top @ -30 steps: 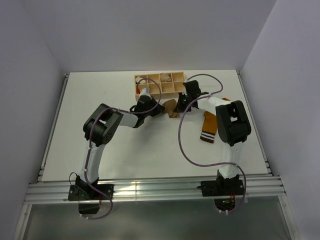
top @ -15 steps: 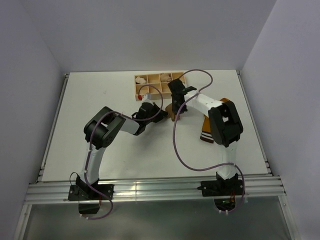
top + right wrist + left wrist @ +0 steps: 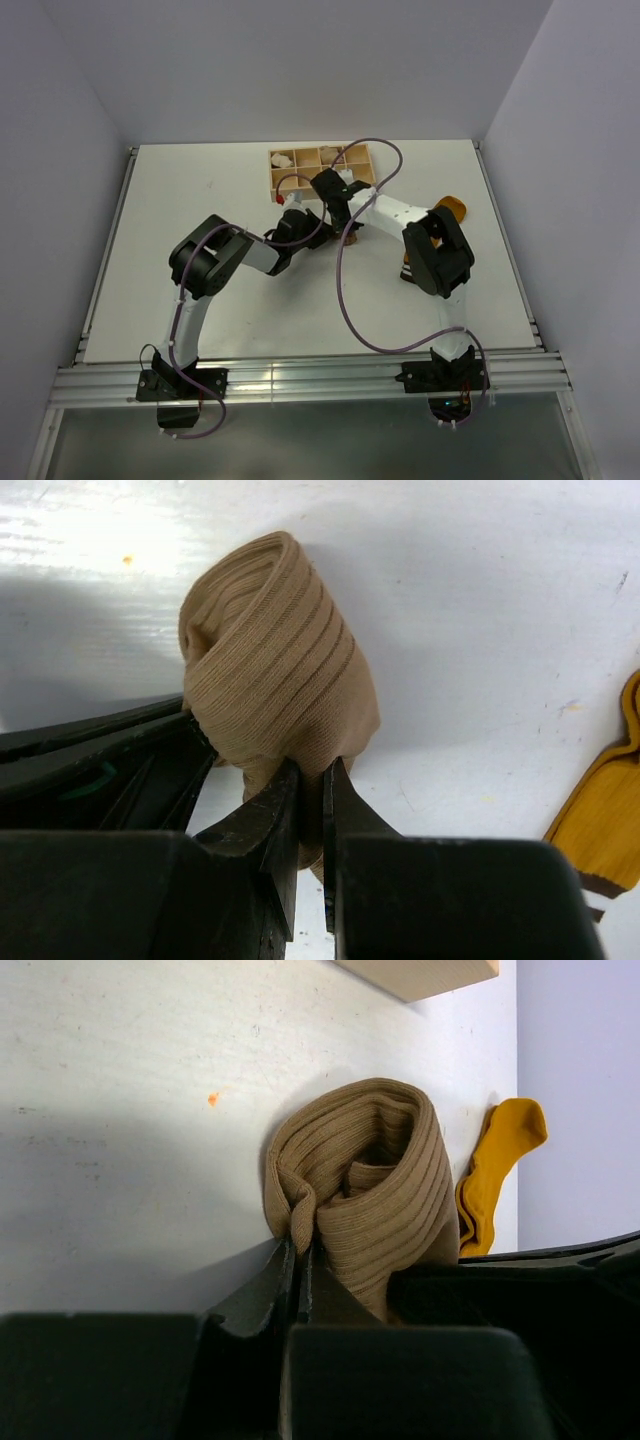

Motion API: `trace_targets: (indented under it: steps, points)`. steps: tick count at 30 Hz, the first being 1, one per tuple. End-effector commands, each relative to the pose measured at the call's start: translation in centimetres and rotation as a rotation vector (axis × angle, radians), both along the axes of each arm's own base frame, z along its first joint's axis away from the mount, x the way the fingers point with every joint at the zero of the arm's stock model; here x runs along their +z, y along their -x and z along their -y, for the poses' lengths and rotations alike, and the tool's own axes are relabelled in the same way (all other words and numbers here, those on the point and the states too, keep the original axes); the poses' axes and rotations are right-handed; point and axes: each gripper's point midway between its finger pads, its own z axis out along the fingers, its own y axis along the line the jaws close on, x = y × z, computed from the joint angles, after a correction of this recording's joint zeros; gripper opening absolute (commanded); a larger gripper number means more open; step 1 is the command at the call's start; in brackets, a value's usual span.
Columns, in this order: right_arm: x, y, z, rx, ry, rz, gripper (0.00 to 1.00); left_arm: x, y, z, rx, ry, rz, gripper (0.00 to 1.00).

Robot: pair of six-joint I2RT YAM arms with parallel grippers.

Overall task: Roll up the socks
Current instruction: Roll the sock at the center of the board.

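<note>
Left wrist view: the brown sock is rolled up mid-frame, pinched by the closed left claw. The right claw pinches it too. The orange sock, at right, lies unrolled.

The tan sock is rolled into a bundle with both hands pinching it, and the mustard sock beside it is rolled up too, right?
Not quite: the mustard sock lies unrolled, as the left wrist view shows. The tan sock is a rolled bundle, pinched by the left hand and the right hand.
</note>
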Motion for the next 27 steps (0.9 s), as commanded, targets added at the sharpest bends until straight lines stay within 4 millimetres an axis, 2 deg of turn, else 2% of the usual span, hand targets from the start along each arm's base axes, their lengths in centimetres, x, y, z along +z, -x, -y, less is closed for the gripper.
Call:
trace_targets:
  steps: [1, 6, 7, 8, 9, 12, 13, 17, 20, 23, 27]
  points:
    - [1.0, -0.9, -2.4, 0.067, -0.05, 0.062, 0.0, -0.4, 3.2, 1.9, -0.102, 0.036, -0.02, 0.03]
    - [1.1, -0.9, -3.1, 0.149, -0.074, 0.071, 0.0, 0.0, 3.5, 2.1, -0.145, 0.069, 0.002, 0.03]
    - [1.2, -1.0, -3.3, 0.19, -0.072, 0.077, 0.0, -0.5, 4.0, 1.9, -0.153, 0.076, -0.01, 0.03]
    - [1.0, -0.7, -3.7, 0.219, -0.085, 0.064, 0.0, 0.2, 3.9, 2.0, -0.16, 0.108, 0.018, 0.04]
    - [1.2, -0.7, -3.8, 0.244, -0.084, 0.065, 0.0, -0.3, 4.4, 1.7, -0.172, 0.118, -0.002, 0.04]
    - [1.4, -0.5, -4.5, 0.308, -0.107, 0.068, 0.0, 0.2, 4.6, 1.6, -0.189, 0.178, 0.015, 0.04]
    - [1.6, -0.4, -4.6, 0.331, -0.11, 0.068, 0.0, -0.2, 5.0, 1.3, -0.194, 0.18, 0.006, 0.04]
    - [1.7, -0.5, -4.9, 0.349, -0.116, 0.084, 0.0, 0.2, 5.5, 1.0, -0.216, 0.211, 0.024, 0.05]
    - [1.1, -0.6, -4.8, 0.35, -0.099, 0.077, 0.0, 0.5, 5.5, 0.8, -0.222, 0.201, 0.031, 0.08]
    - [0.6, -0.3, -5.0, 0.358, -0.096, 0.078, 0.0, -0.3, 5.3, 0.6, -0.207, 0.18, -0.005, 0.14]
    - [-0.2, 0.1, -5.0, 0.361, -0.086, 0.07, 0.0, 0.3, 5.4, 0.4, -0.214, 0.201, 0.018, 0.22]
